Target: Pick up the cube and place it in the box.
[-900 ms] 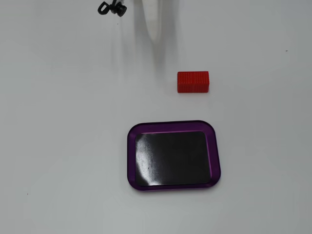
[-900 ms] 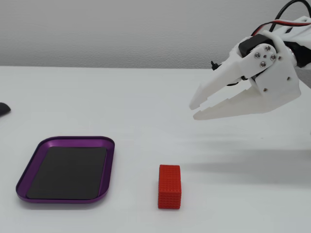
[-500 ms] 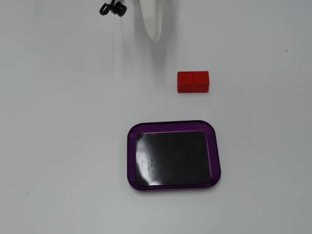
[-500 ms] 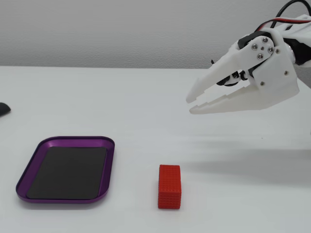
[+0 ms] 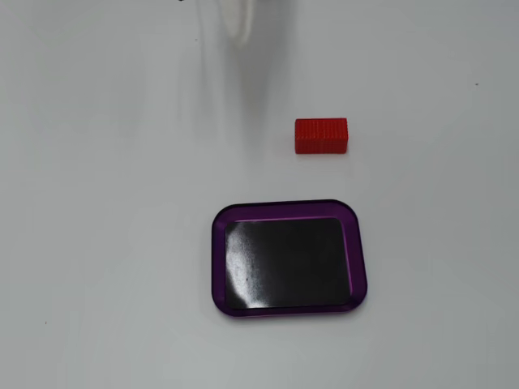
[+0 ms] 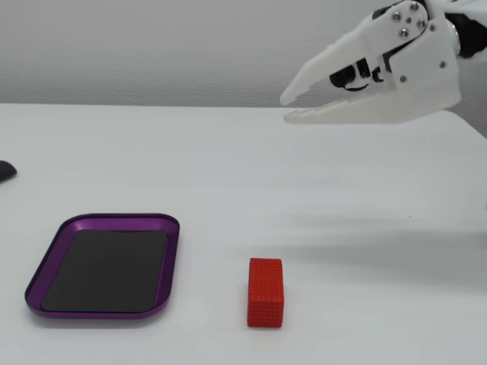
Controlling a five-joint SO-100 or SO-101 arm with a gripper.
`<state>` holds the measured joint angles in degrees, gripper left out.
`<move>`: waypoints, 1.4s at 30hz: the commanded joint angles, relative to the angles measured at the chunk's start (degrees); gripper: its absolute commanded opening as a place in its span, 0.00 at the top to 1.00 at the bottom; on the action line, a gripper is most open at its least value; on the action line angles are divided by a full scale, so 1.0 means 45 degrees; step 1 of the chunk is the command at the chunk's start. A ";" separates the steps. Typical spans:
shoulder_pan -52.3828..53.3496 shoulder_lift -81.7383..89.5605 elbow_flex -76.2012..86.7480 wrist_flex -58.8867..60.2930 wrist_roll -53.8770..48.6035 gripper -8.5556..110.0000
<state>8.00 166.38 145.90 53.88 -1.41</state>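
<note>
Overhead | white table (image 5: 97, 243) | cube (image 5: 321, 135) beside box (image 5: 219, 259) | pincer (image 6: 289, 107) parted, empty, raised

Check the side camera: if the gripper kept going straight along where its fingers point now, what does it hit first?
Likely nothing soon. The gripper points left and slightly down, high above the table. The cube and box lie much lower and nearer the camera, apparently off that line. Depth is uncertain.

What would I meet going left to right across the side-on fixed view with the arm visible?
Small dark object at the left edge → shallow purple-rimmed tray with black bottom → ridged red rectangular block → white two-finger tool, raised, slightly open.
</note>
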 commanded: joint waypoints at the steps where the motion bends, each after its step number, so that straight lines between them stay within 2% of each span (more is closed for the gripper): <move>1: -0.0020 -0.2734 -0.2773 0.0176 0.0000 0.93; 8: -0.0859 -0.9727 -0.8848 0.2930 0.0020 0.91; 12: -0.2227 -1.3340 -1.2012 0.5723 0.0000 0.84; 16: -0.3555 -1.5898 -1.3594 0.6504 -0.0020 0.78; 25: -0.3887 -1.6387 -1.2578 0.6348 -0.0078 0.67; 29: -0.3789 -1.5996 -1.1445 0.6211 -0.0371 0.67; 35: -0.3770 -1.5996 -0.9199 0.3984 -0.0273 0.67; 42: -0.3730 -1.6074 -0.8770 0.2832 -0.0273 0.67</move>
<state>-8.96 92.20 106.44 68.55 -2.64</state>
